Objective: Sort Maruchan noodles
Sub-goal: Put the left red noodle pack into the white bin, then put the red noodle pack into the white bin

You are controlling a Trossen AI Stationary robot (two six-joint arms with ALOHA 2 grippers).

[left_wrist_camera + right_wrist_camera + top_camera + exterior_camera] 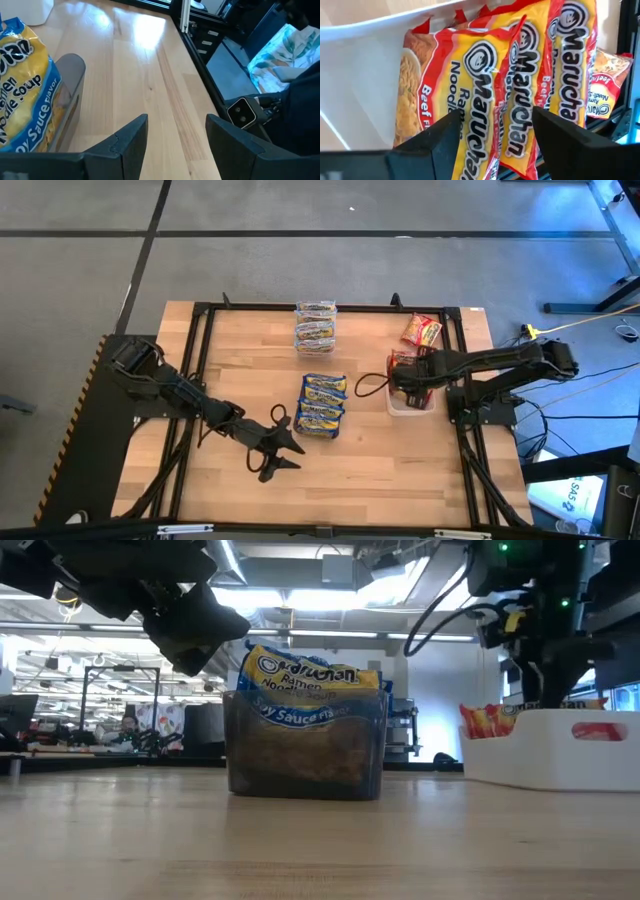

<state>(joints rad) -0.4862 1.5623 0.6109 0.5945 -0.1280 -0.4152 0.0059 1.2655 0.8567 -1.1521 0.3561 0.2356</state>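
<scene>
Right pincer hangs released directly over the red packets standing in the white tray. One loose red packet lies behind, nearest the right arm. Left pincer unclenched, empty.

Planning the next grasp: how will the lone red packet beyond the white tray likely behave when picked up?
The lone red packet looks flat and thin, so probably light. Its glossy, crinkly wrapper may slip or buckle in a pinch. It lies flat on the table, unlikely to roll, but a claw may struggle to get under it.
</scene>
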